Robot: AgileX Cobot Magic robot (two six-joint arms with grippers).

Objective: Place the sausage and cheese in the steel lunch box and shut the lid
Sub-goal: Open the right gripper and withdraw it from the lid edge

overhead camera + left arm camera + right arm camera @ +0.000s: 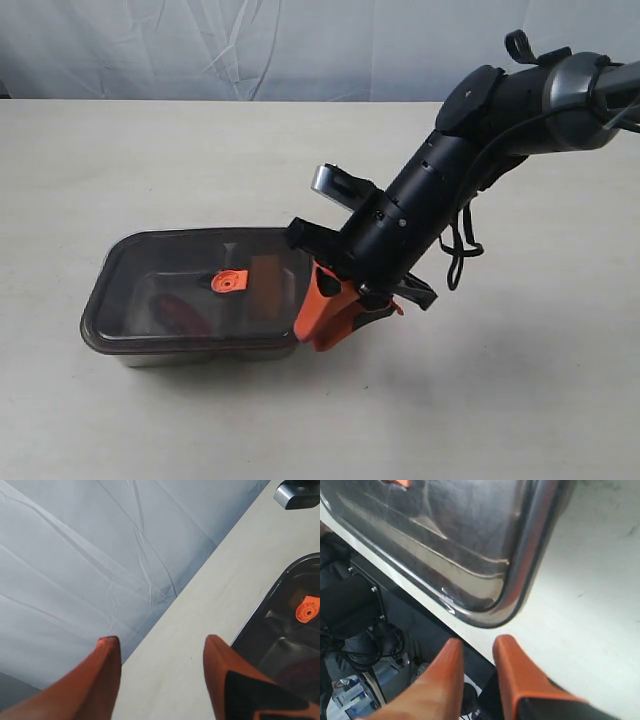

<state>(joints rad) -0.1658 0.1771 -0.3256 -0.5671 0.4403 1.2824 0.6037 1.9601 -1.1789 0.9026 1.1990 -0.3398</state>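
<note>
The steel lunch box [200, 354] stands at the table's front left with the dark smoky lid [200, 285] lying on it. Through the lid I make out the red sausage [180, 312] on the left and the cheese [266, 286] on the right, either side of the orange valve tab [228, 282]. My right gripper [318, 320] hangs just off the box's right end, touching nothing. In the right wrist view its fingers stand a narrow gap apart [480, 641] beyond the lid's corner [520, 580]. My left gripper [160, 639] is half open and empty, beside the lid [290, 635].
The right arm [440, 190] slants down from the upper right, carrying a silver camera block [330, 180]. A grey cloth backdrop [250, 45] closes the far side. The table's front edge [420, 597] runs close to the box, with cables and gear below it.
</note>
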